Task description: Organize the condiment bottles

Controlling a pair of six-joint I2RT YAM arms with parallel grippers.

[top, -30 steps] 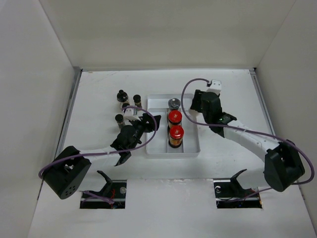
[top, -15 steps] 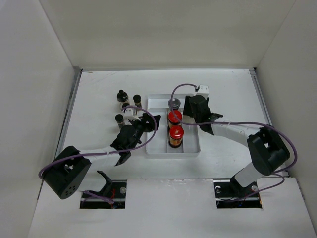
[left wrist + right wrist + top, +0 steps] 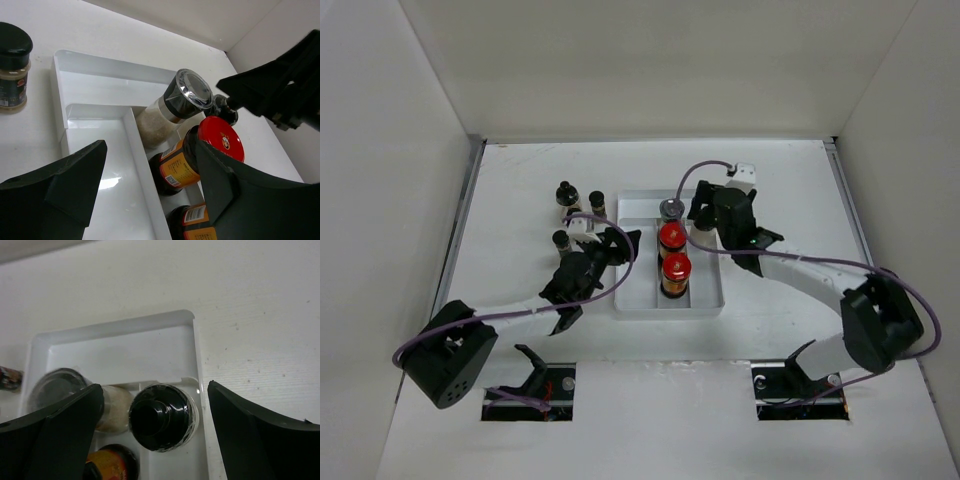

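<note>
A white tray (image 3: 705, 300) holds two red-capped bottles (image 3: 672, 237) (image 3: 676, 267) with dark contents and a silver-capped bottle (image 3: 671, 208) in one row. My right gripper (image 3: 698, 212) is open above the tray's far right corner. In the right wrist view its jaws (image 3: 155, 390) stand wide on either side of a whitish bottle with a black cap (image 3: 162, 416), not touching it. My left gripper (image 3: 628, 245) is open and empty over the tray's left part (image 3: 150, 150). The left wrist view shows the silver cap (image 3: 192, 90) and a red cap (image 3: 220, 142).
Three small black-capped jars (image 3: 565, 192) (image 3: 597, 200) (image 3: 561, 240) stand on the table left of the tray; one shows in the left wrist view (image 3: 12, 55). White walls enclose the table on the left, back and right.
My right gripper has moved left from beside the tray to over its far right corner. The left arm has barely moved.
</note>
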